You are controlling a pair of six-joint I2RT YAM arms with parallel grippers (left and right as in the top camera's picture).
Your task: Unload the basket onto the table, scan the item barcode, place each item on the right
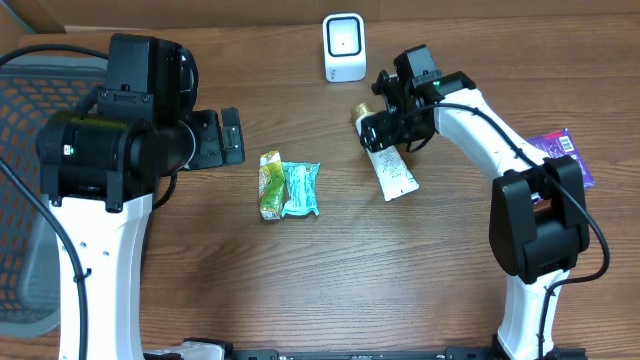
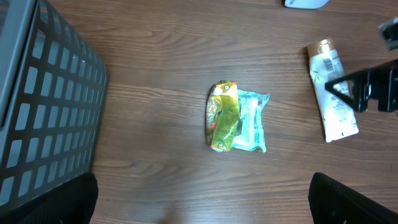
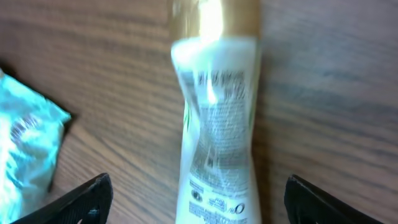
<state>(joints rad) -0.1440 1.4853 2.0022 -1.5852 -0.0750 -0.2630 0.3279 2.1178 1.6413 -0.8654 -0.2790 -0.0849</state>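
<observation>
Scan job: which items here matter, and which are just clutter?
Job, likely:
white tube with gold cap
white scanner
right end effector, open over the tube

Clutter:
green-yellow packet
teal packet
purple packet
mesh basket

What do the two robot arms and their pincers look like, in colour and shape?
The left arm and the right arm have white links joined by bulky black joint housings. A thin black cable runs along each, and the right one shows a small green light. The left pincer and the right pincer are black.
</observation>
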